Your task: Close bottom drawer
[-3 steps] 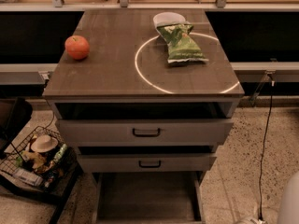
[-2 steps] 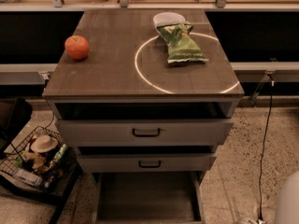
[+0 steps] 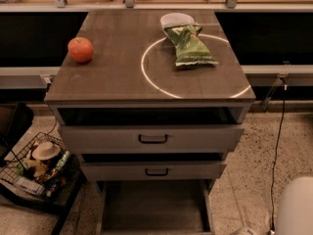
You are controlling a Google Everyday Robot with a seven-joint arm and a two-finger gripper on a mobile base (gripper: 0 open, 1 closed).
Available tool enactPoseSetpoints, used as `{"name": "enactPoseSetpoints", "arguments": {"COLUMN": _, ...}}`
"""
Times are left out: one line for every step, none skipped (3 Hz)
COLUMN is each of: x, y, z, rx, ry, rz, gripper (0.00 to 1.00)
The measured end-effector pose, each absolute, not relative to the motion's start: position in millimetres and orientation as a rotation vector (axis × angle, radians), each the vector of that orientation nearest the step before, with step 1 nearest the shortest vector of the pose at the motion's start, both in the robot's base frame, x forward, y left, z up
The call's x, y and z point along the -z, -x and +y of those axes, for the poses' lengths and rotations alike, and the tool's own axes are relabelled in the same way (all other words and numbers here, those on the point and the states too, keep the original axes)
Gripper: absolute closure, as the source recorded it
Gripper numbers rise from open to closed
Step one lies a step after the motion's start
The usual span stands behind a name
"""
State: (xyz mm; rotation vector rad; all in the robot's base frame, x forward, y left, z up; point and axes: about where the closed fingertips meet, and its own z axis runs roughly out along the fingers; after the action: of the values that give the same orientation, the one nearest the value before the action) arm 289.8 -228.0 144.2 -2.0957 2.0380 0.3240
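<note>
The bottom drawer (image 3: 154, 204) of the grey-brown cabinet (image 3: 146, 77) is pulled far out. Its long shallow tray lies open and looks empty, and its front and handle are cut off by the lower edge of the view. The middle drawer (image 3: 155, 171) and the top drawer (image 3: 152, 139) above it stand slightly out, each with a black bar handle. My white arm (image 3: 296, 207) shows at the lower right. A pale piece at the bottom edge, just right of the tray, looks like my gripper (image 3: 243, 231).
On the cabinet top lie a red apple (image 3: 80, 49), a green chip bag (image 3: 190, 45) and a white bowl (image 3: 176, 19), with a white ring marked on the top. A wire basket of items (image 3: 36, 168) stands on a black stand at left. A black cable (image 3: 279, 131) hangs at right.
My white arm at the lower right has come a little further into view. The drawers and the things on the top have not moved.
</note>
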Motion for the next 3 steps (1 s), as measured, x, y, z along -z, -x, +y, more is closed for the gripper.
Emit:
{"name": "enactPoseSetpoints", "arguments": {"x": -132, "y": -305, "z": -206, "rx": -0.328, "ry": 2.11, "rz": 1.979, "gripper": 1.0}}
{"name": "enactPoseSetpoints", "arguments": {"x": -121, "y": -325, "z": -187, "rx": -0.314, "ry": 2.117, "rz": 1.91, "gripper": 1.0}}
{"name": "enactPoseSetpoints", "arguments": {"x": -121, "y": -326, "z": -187, "rx": -0.313, "ry": 2.117, "rz": 1.908, "gripper": 1.0}}
